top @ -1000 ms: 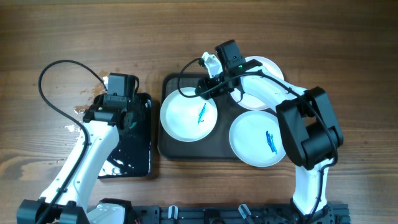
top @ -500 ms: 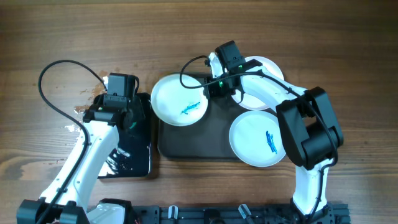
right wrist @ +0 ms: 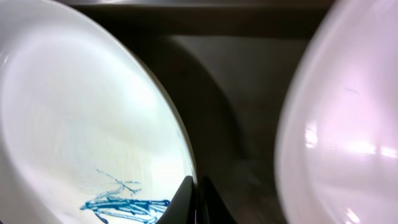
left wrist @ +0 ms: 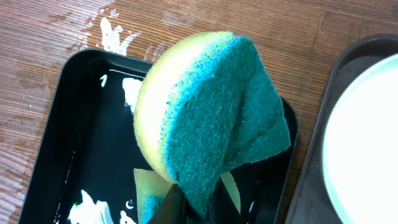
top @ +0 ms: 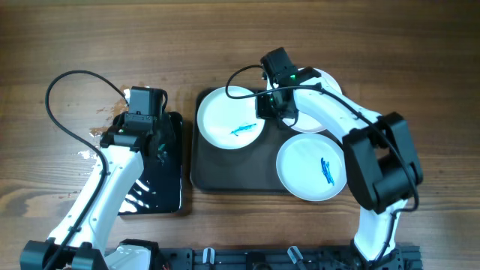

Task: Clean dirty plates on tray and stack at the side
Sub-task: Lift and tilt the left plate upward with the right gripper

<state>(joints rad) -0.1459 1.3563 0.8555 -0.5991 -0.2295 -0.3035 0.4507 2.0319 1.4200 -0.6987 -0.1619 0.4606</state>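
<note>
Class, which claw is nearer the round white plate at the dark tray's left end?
Right. The right claw grips that plate's rim; the left claw holds a yellow-green sponge over the black tray.

The tray [top: 225, 172]: dark, rimmed, at mid-worktop, carrying three round white plates.
The first plate [top: 223, 112]: toward the far-left corner, blue scribble.
The second plate [top: 324, 78]: far-right, overhanging the rim, partly hidden.
The third plate [top: 304, 169]: near-right, overhanging, blue smear.

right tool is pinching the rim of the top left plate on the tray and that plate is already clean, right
Not clean. The right tool does pinch the rim of that plate on the tray, but a blue scribble marks the plate, as the right wrist view shows.
</note>
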